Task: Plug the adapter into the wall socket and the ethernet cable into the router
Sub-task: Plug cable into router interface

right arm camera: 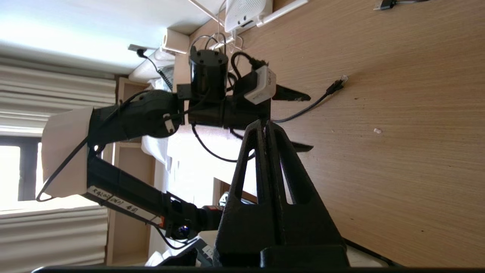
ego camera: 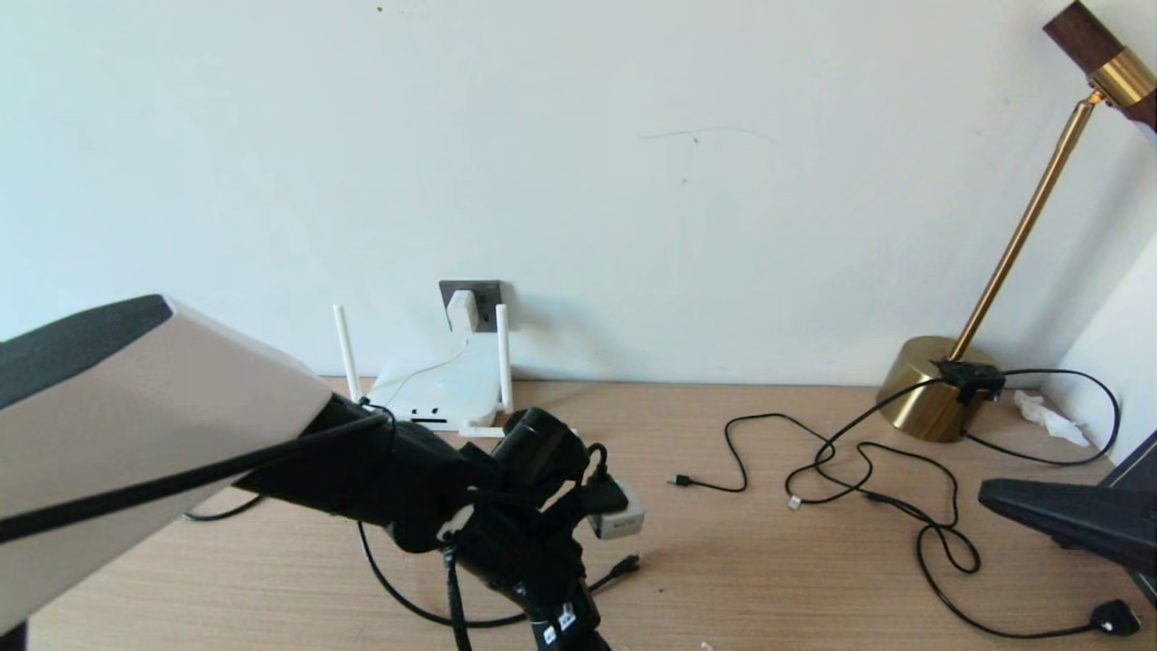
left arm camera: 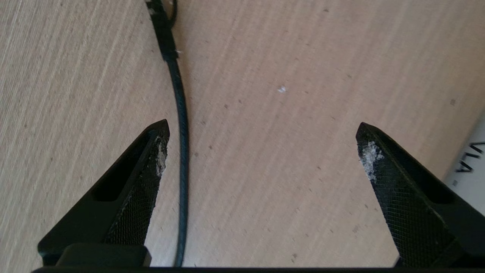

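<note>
- Fingers (left arm camera: 151, 182) of the left hand (left arm camera: 261, 129) are standing spread wide and released, hovering low over the bare worktop (left arm camera: 303, 189), with nothing between them but a black cable.
- That cable is the ethernet cable (left arm camera: 182, 151), lying flat on the wood and running just inside one finger; the hand is probably sitting this way so that it can close round the cable near its plug end.
- From the right wrist, the cable's clear-tipped plug (right arm camera: 339, 82) is showing just past the left hand's fingertips, resting on the worktop and not yet in the router.
- The cable itself is looking thick, round and black, ending in a dark boot with a small clear tip.
- The router (ego camera: 443, 389), a flat white box with slim upright antennas, is sitting at the back of the worktop against the wall, well apart from the plug.
- The adapter (ego camera: 463, 310), a small white cube, is already sitting in the dark wall socket (ego camera: 488, 294) above the router, its thin white cord trailing down.
- The right hand (right arm camera: 267, 125) is staying clear to the right side, clenched on nothing, fingers pressed together.
</note>
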### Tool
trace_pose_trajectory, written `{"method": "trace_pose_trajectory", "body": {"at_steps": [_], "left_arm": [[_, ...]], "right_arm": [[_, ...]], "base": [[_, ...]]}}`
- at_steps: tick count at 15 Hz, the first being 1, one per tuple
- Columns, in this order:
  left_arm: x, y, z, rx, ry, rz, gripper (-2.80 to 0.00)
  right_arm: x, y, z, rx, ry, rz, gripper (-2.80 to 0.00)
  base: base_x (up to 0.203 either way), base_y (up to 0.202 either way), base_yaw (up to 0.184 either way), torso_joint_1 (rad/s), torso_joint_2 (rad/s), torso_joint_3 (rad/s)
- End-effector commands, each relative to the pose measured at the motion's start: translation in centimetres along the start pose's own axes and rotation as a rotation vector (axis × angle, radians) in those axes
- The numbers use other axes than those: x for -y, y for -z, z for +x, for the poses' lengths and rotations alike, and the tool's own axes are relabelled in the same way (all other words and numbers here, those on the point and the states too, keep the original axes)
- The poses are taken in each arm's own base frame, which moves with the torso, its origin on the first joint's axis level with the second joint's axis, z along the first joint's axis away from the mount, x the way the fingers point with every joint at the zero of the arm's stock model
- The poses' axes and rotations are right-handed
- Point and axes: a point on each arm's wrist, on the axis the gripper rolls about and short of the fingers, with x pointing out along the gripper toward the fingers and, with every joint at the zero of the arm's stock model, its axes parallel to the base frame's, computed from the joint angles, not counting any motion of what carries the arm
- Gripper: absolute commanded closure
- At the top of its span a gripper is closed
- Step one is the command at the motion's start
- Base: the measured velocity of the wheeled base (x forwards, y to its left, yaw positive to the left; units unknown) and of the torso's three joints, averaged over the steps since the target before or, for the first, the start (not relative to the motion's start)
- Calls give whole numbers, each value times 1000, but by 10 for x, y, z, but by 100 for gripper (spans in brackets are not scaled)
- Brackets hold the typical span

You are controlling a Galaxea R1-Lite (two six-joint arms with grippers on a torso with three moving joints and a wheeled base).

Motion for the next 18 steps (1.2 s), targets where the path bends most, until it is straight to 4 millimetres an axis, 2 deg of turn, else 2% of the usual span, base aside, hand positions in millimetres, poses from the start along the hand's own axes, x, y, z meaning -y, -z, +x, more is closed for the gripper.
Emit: {"method": "trace_pose_trajectory", "body": {"at_steps": [1,5,9,13,16,17,18], "left_arm": [[-3,1,10,-17,10,-5,-280],[-7,-1,18,-28,-2,-5,-280],[-19,-13,26,-24,-138,22,-280],[-25,-12,37,-79,-225,48,-280],[-25,-16,38,-72,-232,50,-280],[-24,-16,39,-71,-231,51,0],[-24,-18,40,-67,-231,52,0]], "right_arm": [[1,1,0,-5,2,6,0],[1,2,-1,-4,-4,5,0],[4,6,-5,-4,-7,4,0],[7,8,-6,-10,-4,7,0],[8,9,-6,-12,-2,8,0],[9,10,-6,-14,2,7,0],[11,11,-5,-19,6,7,0]], "base": [[0,0,0,0,0,0],[0,0,0,0,0,0],[0,0,0,0,0,0],[0,0,0,0,0,0],[0,0,0,0,0,0],[0,0,0,0,0,0],[0,0,0,0,0,0]]}}
